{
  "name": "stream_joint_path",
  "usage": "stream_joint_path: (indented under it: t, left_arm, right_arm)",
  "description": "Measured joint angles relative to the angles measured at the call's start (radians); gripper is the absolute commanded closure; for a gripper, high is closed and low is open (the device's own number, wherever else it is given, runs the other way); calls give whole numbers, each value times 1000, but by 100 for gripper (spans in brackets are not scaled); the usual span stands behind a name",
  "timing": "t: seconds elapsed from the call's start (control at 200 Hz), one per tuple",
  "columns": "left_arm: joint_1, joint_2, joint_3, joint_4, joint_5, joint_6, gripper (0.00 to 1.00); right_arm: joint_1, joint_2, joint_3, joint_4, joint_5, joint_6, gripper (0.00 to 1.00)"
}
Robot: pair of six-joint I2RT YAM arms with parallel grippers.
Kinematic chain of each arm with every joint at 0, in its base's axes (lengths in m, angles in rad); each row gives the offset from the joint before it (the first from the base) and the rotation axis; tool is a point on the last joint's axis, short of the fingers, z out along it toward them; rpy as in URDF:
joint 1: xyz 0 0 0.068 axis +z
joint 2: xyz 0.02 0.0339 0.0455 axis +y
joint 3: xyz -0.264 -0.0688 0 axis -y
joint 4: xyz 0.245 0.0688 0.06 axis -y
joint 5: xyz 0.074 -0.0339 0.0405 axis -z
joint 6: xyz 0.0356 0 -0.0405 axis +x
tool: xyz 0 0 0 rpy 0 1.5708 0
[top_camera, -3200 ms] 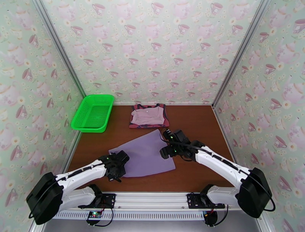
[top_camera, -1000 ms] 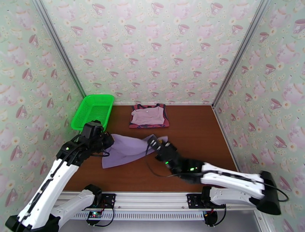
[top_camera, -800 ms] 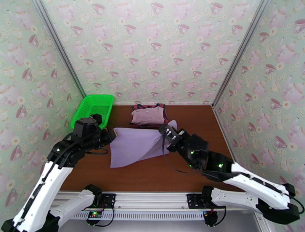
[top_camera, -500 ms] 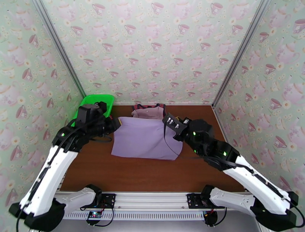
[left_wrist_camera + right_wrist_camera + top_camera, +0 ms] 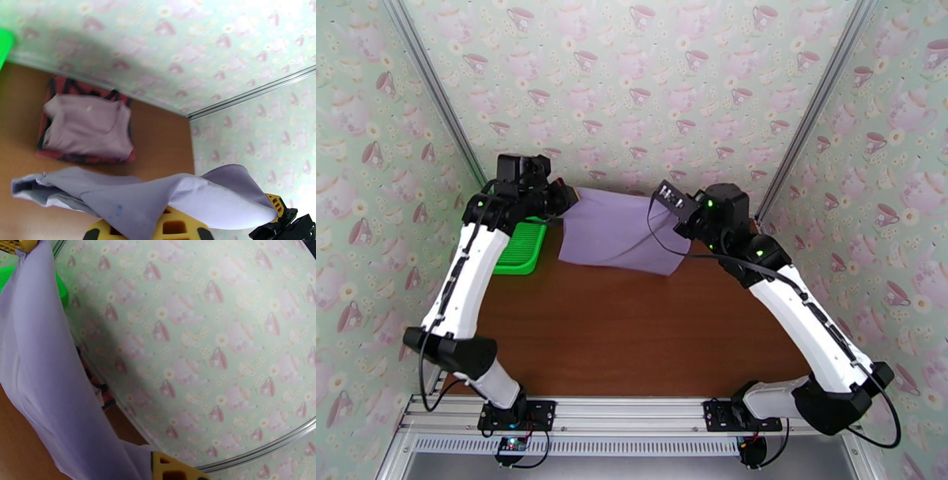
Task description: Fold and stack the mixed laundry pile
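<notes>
A lavender-purple shirt hangs stretched in the air between my two grippers at the back of the table. My left gripper is shut on its left upper edge, and my right gripper is shut on its right upper edge. In the left wrist view the shirt drapes over my yellow finger. Below it on the table lies a folded pale pink-lilac shirt on top of the dusty-red tank top. In the right wrist view the shirt hangs beside my yellow finger.
A green plastic mesh basket stands at the back left, partly behind my left arm. The brown table is walled in by teacup-patterned panels at the back and sides.
Both arms rose and swung toward the back wall, carrying the lavender shirt off the table. It now hangs in front of the folded stack, hiding it from the top view.
</notes>
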Motion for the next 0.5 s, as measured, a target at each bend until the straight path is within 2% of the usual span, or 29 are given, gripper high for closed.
stream_joint_path:
  t: [0.085,0.165,0.351,0.501]
  left_arm:
    - [-2,-2,-2,10,29,0,100]
    - [-11,-58,-114,68,47,4,100]
    - [-52,-345,-727,263,69,-5,100]
    - [-106,-515,-1278,462,69,-87,100]
  right_arm:
    - [0,-19,6,-3,-5,0,100]
    - [0,-76,-61,9,-24,14,100]
    - [27,-304,-453,37,-103,146,100]
    - [162,-445,-781,24,-145,328,100]
